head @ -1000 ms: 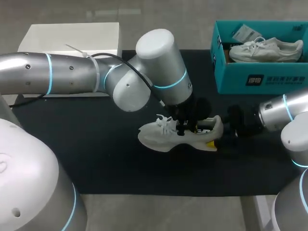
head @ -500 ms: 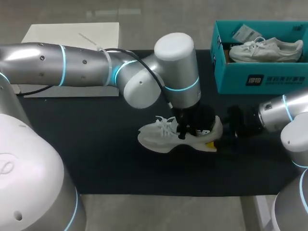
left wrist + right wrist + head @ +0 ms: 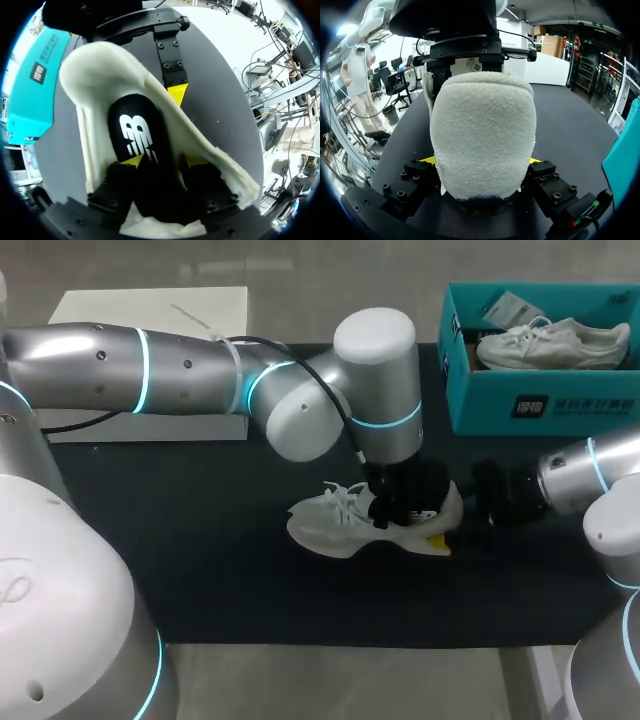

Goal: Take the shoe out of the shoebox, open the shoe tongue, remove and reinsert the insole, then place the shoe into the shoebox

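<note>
The white knit shoe [image 3: 345, 525] lies outside the teal cardboard shoebox [image 3: 540, 400] on the black mat [image 3: 200, 540], with the right gripper [image 3: 485, 167] clamping its heel and the left gripper [image 3: 165, 162] seemingly pinching the black insole [image 3: 137, 130]; removal, reinsertion and reboxing remain.

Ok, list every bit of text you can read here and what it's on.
The label on the shoebox: print too small to read.
The paper tag inside the shoebox: too small to read.
The insole inside the shoe: only a white logo mark, no readable words.
</note>
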You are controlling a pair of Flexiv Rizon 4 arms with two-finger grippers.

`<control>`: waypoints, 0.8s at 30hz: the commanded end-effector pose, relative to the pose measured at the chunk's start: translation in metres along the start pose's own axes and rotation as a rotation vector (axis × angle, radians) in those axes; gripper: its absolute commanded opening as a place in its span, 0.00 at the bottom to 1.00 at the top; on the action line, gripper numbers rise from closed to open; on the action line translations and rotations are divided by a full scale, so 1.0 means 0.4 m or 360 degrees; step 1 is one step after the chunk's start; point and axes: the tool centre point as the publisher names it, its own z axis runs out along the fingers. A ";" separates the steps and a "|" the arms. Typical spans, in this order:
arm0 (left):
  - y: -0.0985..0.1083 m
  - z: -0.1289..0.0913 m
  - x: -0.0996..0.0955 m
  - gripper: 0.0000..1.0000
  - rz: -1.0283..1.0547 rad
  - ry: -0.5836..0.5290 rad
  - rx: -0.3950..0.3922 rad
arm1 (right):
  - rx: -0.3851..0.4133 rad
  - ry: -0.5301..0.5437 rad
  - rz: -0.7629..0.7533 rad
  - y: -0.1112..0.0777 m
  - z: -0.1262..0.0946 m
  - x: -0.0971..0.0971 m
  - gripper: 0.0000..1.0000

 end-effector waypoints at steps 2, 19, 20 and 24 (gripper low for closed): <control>-0.013 0.084 -0.012 0.44 -0.0002 -0.0044 -0.0023 | 0.0001 -0.0002 0.0002 -0.007 0.018 0.001 0.00; 0.056 0.140 -0.095 0.42 -0.0184 -0.0046 -0.0065 | 0.0001 -0.0002 0.0002 -0.007 0.018 0.001 0.00; 0.059 0.140 -0.094 0.43 -0.0187 -0.0042 -0.0069 | 0.0001 -0.0002 0.0002 -0.007 0.018 0.001 0.00; 0.058 0.132 -0.075 0.44 -0.0198 -0.0034 -0.0067 | 0.0001 -0.0002 0.0002 -0.007 0.018 0.001 0.00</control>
